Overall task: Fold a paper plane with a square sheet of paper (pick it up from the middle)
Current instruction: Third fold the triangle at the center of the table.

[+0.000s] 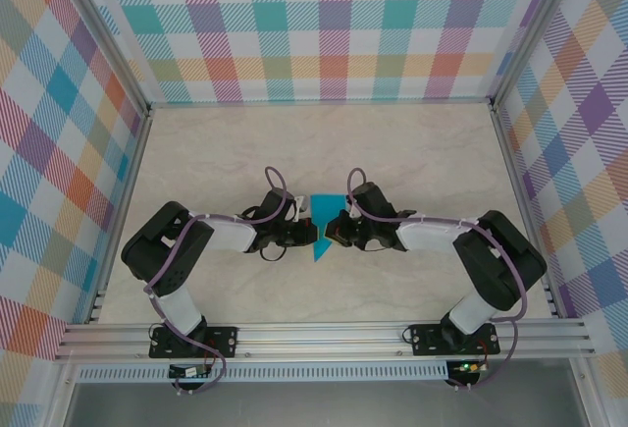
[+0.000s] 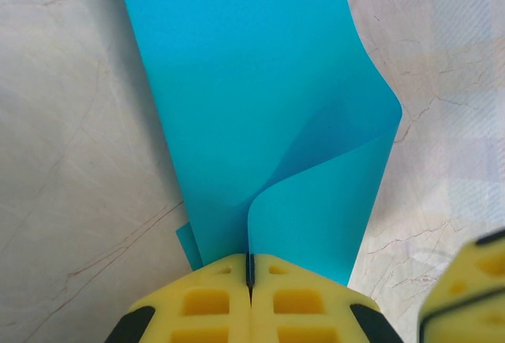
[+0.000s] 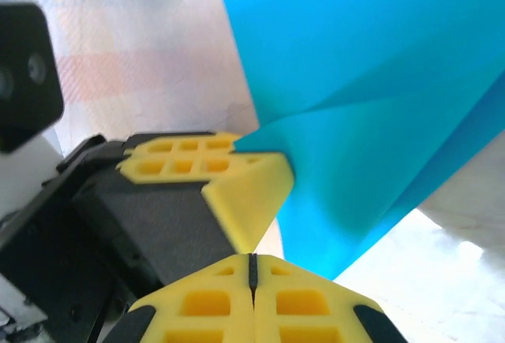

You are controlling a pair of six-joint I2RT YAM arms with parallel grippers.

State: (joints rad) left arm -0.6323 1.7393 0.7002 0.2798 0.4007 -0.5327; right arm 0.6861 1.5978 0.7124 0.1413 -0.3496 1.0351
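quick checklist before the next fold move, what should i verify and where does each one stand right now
1. Left gripper pinching the teal paper sheet: ok. Its jaws are shut and the paper runs into their seam.
2. Right gripper holding the sheet: cannot tell. Its jaws are shut, but the paper's edge passes just beside the fingertips.
3. Sharp crease formed: not ok. The sheet bends over in a soft curl.
4. Gap between the two grippers: small. They sit very close, almost tip to tip.
5. Sheet resting on the table: cannot tell.
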